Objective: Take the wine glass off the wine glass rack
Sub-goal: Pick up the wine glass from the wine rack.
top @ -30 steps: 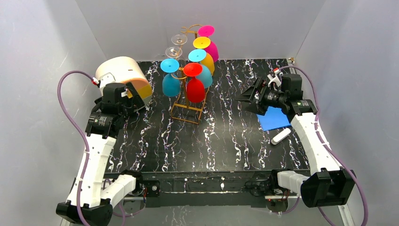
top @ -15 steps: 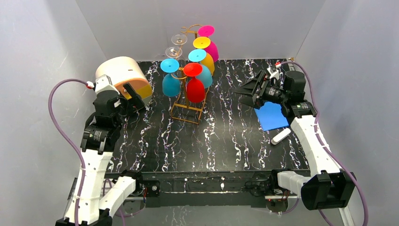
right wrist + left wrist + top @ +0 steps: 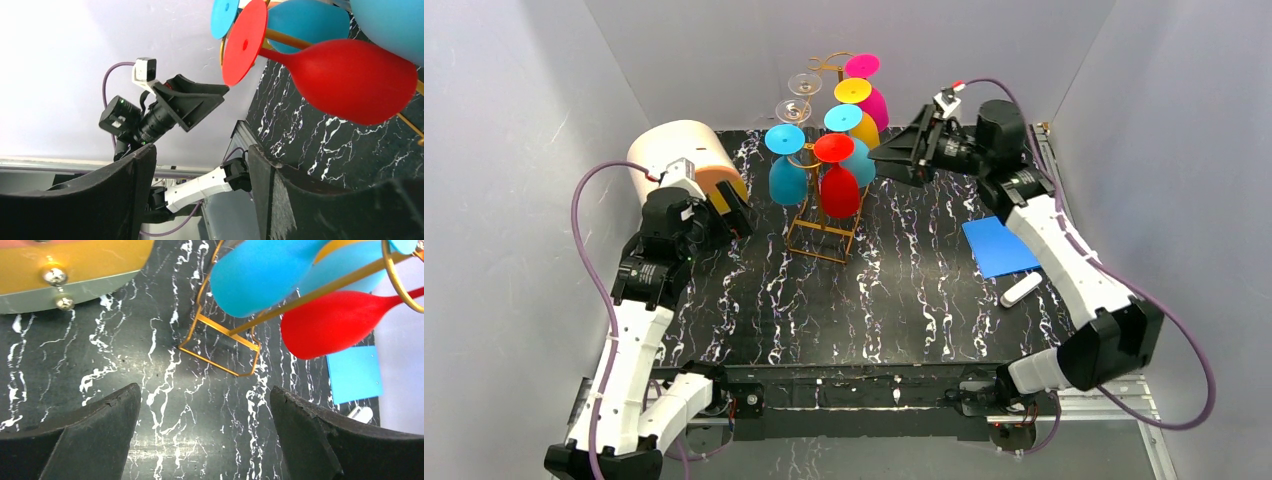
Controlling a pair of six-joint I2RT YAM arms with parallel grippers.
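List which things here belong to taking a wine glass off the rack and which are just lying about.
Job: wine glass rack; coloured wine glasses hanging on it; clear wine glasses.
Lying about: cream-and-orange cylindrical box; blue sheet; small white object.

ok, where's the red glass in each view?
Top: red glass hangs bowl down, just left of centre, upper half.
Left wrist: upper right, bowl and part of the stem.
Right wrist: upper right, foot and bowl.
Shared landmark: the gold rack it hangs on.
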